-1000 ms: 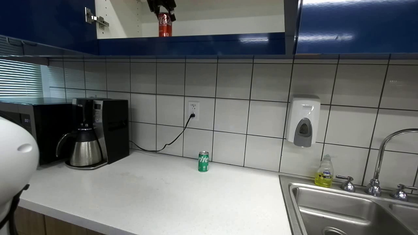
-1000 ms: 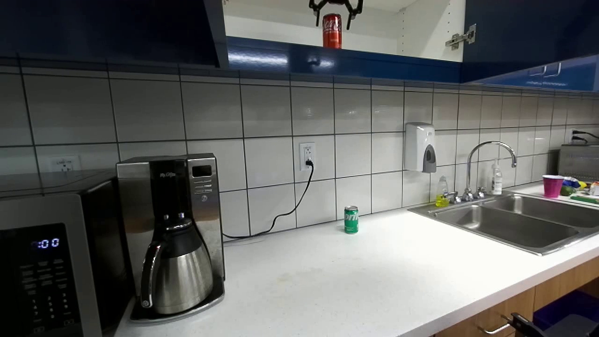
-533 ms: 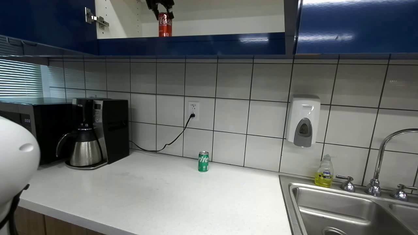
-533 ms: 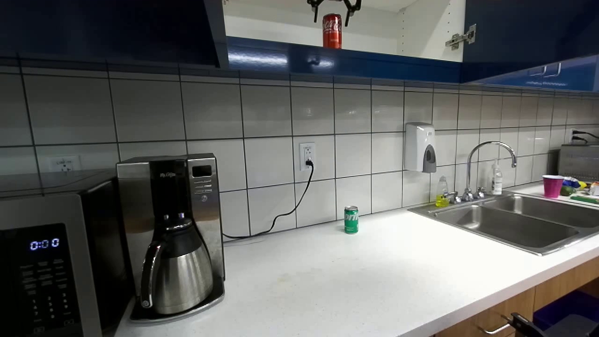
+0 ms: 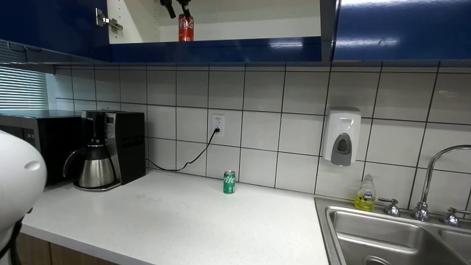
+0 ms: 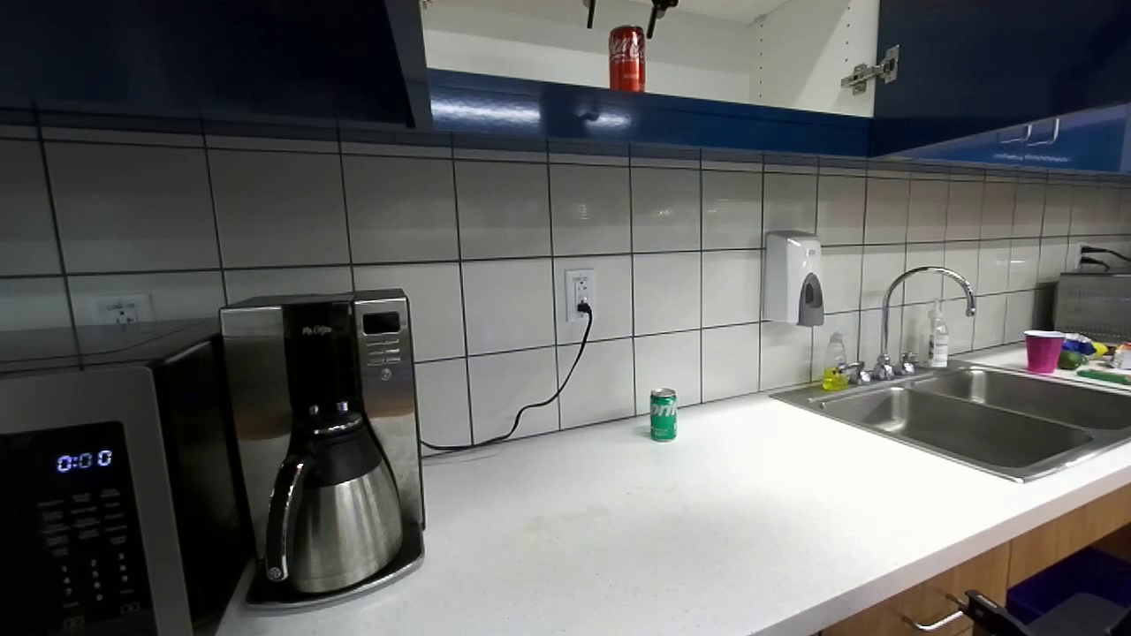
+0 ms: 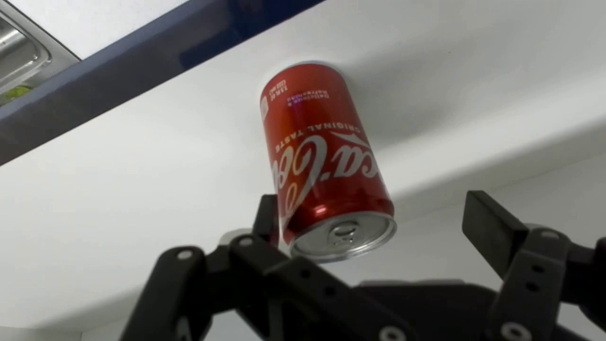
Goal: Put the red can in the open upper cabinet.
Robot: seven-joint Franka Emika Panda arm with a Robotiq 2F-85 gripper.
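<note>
The red can [image 5: 186, 30] stands upright inside the open upper cabinet [image 5: 254, 50]; both also show in an exterior view, the can [image 6: 627, 66] and the cabinet [image 6: 733, 122]. In the wrist view the can [image 7: 322, 123] rests on the pale shelf, its silver top towards me. My gripper [image 7: 372, 201] is open, with its fingers wide apart. One finger is close beside the can's top; the other is well clear of it. In both exterior views the fingertips [image 5: 180, 16] [image 6: 620, 30] are at or above the can's top. The rest of the gripper is cut off above.
A green can [image 5: 229, 182] stands on the white counter [image 5: 176, 221]. A coffee maker [image 6: 336, 442] and a microwave [image 6: 88, 495] stand at one end, the sink [image 5: 368, 232] at the other. The cabinet's blue door [image 5: 51, 29] stands open beside the opening.
The open gripper has risen and shifted left a little in both exterior views. The red can has stayed in place on the shelf.
</note>
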